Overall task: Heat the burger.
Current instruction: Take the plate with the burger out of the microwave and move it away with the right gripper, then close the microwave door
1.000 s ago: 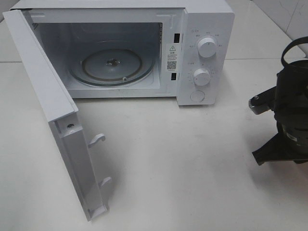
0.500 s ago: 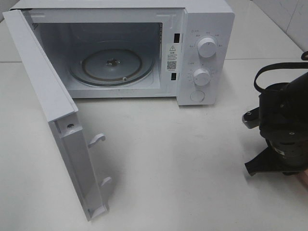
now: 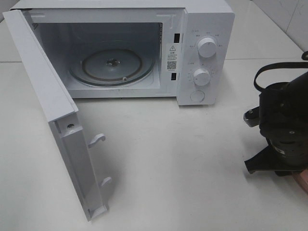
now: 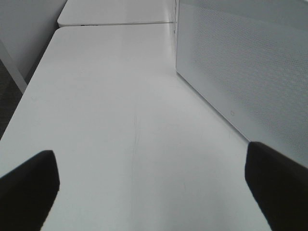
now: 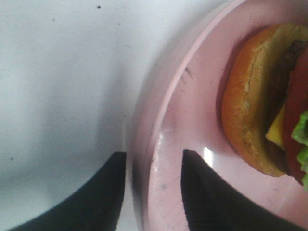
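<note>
1. White table [image 3: 192, 159] fills your overhead view; the microwave [image 3: 202, 53] sits at 12 o'clock, its door [image 3: 53, 120] swung open toward 9 o'clock and the glass turntable [image 3: 113, 67] bare.
2. Your right gripper [image 5: 153, 192] is at 3 o'clock; its fingers [image 5: 103, 192] stand partly apart astride the rim of the pink plate [image 5: 192, 120].
3. On that plate lies the burger [image 5: 269, 101], untouched.
4. Your left gripper [image 4: 149, 180] has its fingers [image 4: 29, 185] wide over bare table beside the door.

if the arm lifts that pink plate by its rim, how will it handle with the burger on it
The pink plate looks glossy and rigid, so it may slip between the right tool fingers. Gripped at one edge, it will probably tilt. The burger sits loose and could slide.
</note>
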